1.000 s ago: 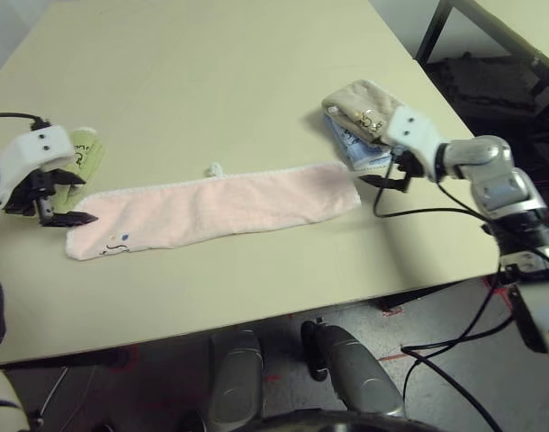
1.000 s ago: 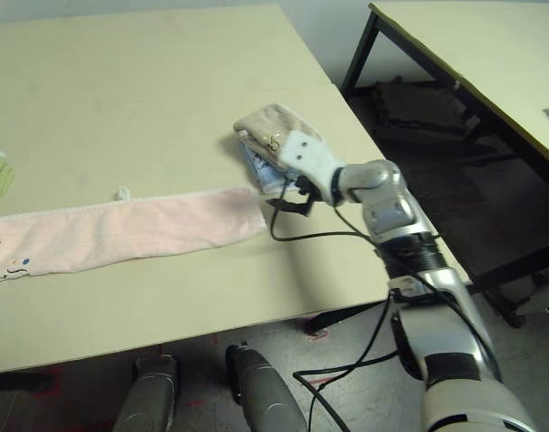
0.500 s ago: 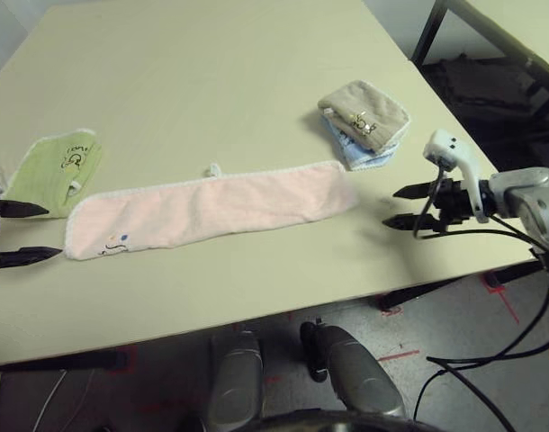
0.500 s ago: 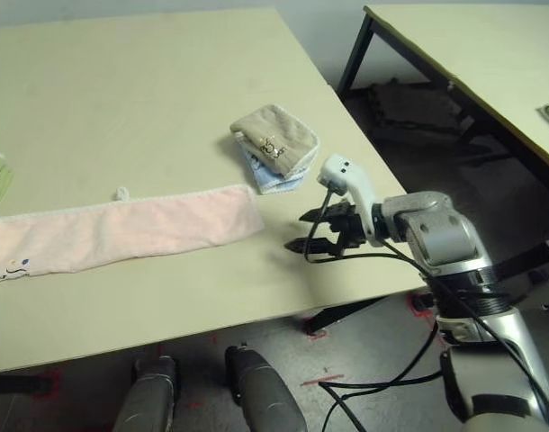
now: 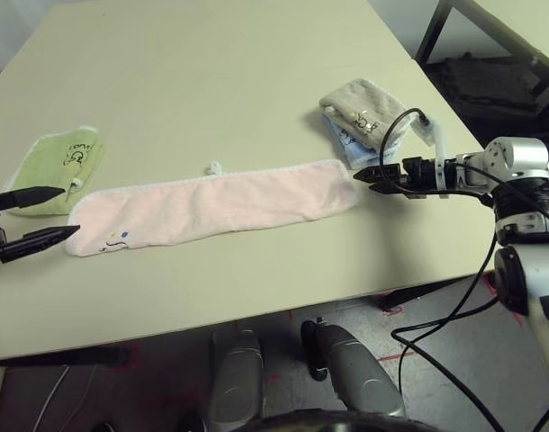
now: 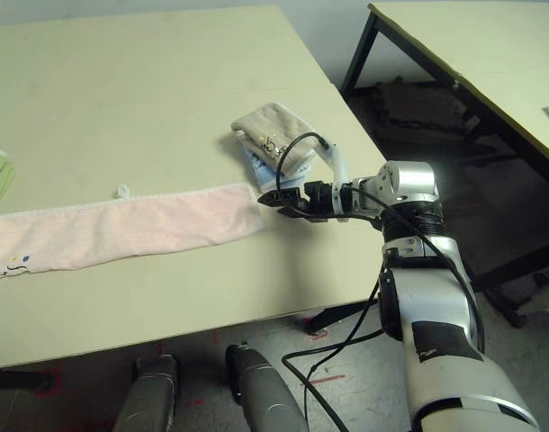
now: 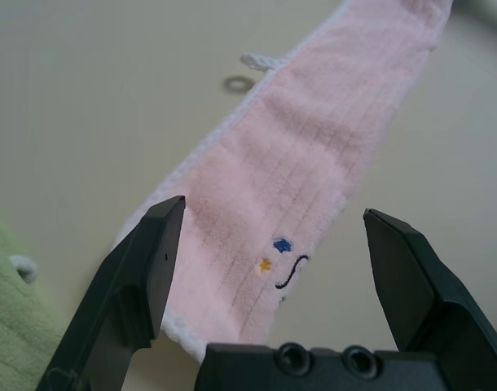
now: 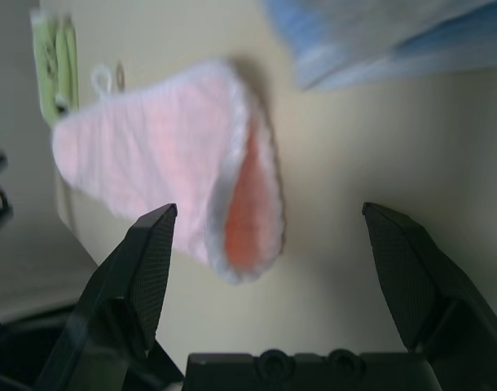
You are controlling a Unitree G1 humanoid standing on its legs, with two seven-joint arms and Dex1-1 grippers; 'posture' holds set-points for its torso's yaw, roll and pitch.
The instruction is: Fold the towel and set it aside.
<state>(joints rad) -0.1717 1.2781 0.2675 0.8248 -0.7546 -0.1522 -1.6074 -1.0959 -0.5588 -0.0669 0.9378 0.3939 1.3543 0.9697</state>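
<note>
Towel (image 5: 216,207) pale pink, folded into long strip; both jaws spread, empty.

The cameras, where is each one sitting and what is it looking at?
Left eye and right eye views: on the robot's head, looking down at the table; the silver right forearm reaches in.
Left wrist view: on the left arm, looking past the open left gripper along the towel.
Right wrist view: on the right arm, looking past the open right gripper at the towel's other end, layers showing.
Shared: every view shows the pink towel; head views and the right wrist view show the blue folded towel.
</note>
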